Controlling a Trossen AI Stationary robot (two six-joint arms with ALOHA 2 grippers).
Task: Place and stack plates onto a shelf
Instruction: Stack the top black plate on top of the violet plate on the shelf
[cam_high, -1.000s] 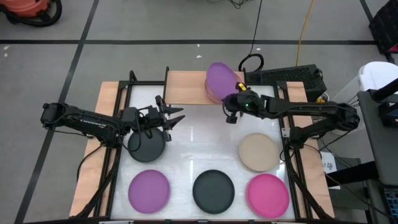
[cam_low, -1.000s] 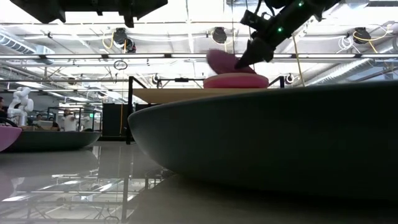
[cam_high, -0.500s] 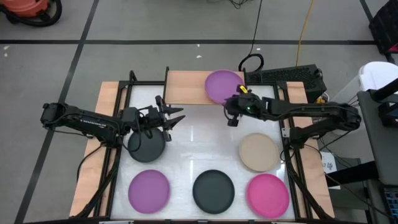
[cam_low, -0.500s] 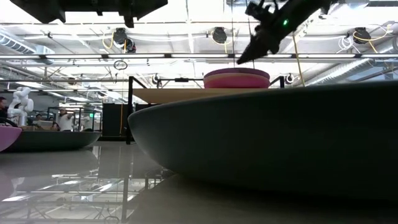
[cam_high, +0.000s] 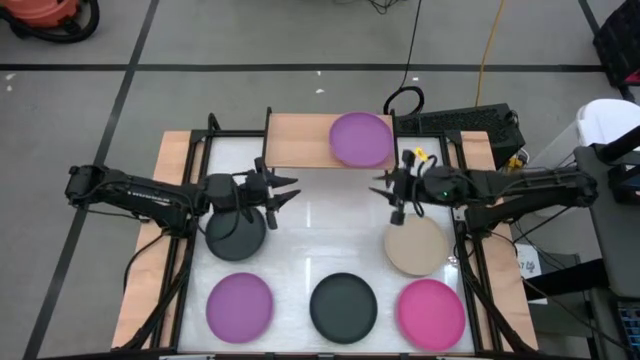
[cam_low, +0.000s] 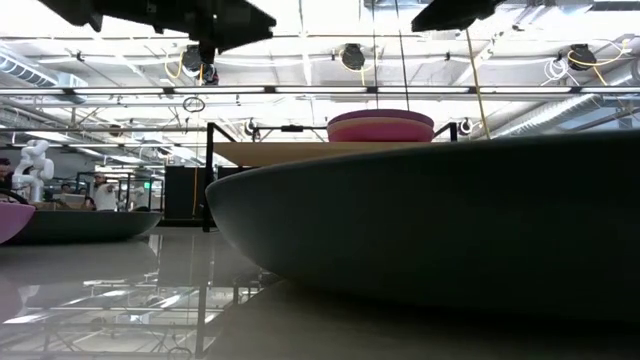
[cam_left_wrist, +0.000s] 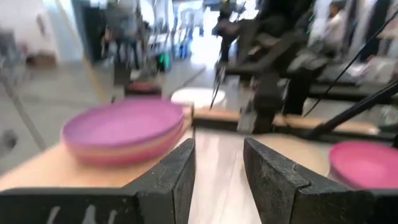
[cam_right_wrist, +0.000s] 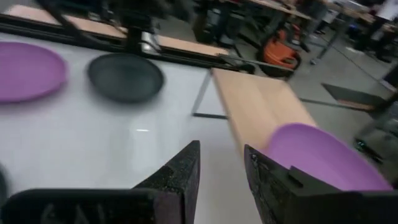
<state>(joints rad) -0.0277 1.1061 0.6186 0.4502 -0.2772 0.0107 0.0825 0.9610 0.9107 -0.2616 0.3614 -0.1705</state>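
The shelf, a light wooden top on black legs, stands at the table's far edge. On its right half a purple plate lies flat on top of a pink stack. My right gripper hovers open over the table between the shelf and the beige plate. My left gripper hovers open just right of a dark grey plate. In the right wrist view the purple plate shows beyond my fingers.
A purple plate, a second dark grey plate and a magenta plate lie in a row along the near edge. The shelf's left half is bare wood. Black frame rails run along both sides of the table.
My right gripper has let go of the purple plate, which had been tilted above the stack and now lies flat on it. The gripper then drew back from the shelf toward the near right, ending beside the beige plate. My left gripper dipped slightly.
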